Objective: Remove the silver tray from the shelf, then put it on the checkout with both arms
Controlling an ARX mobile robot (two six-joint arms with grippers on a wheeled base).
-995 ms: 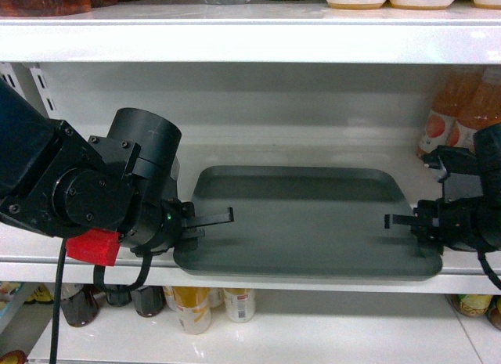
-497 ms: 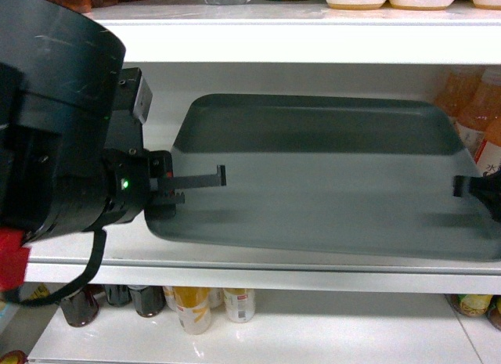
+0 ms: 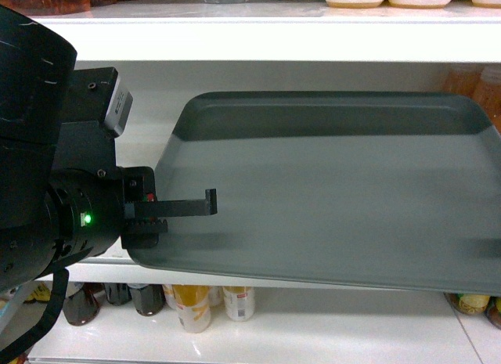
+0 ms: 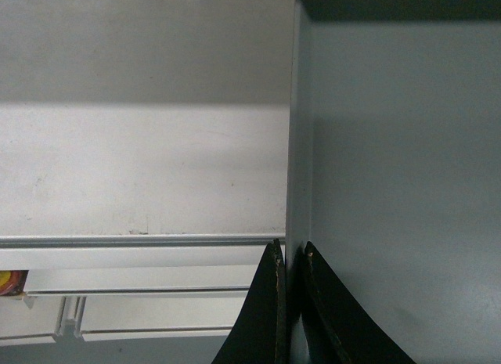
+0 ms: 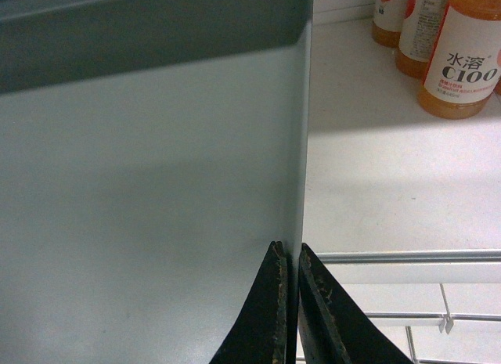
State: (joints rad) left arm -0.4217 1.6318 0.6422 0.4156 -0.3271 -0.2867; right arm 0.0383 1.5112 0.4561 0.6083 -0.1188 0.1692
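The silver tray (image 3: 329,192) is a wide matte grey tray with a low rim, held off the shelf (image 4: 141,168) and filling most of the head view. My left gripper (image 3: 205,206) is shut on its left rim, one black finger lying over the tray floor. In the left wrist view the left gripper (image 4: 291,250) pinches the thin rim of the tray (image 4: 391,184). In the right wrist view my right gripper (image 5: 288,250) is shut on the right rim of the tray (image 5: 156,207); it lies outside the head view. The checkout is out of view.
Orange drink bottles (image 5: 458,59) stand on the shelf board (image 5: 376,184) to the right of the tray. An upper shelf board (image 3: 258,39) runs close above the tray's far edge. Several bottles (image 3: 192,305) sit on the lower shelf under it.
The tray has risen off the shelf board and come nearer to the head camera, held at both ends. The left arm has swung closer; the right gripper has left the head view.
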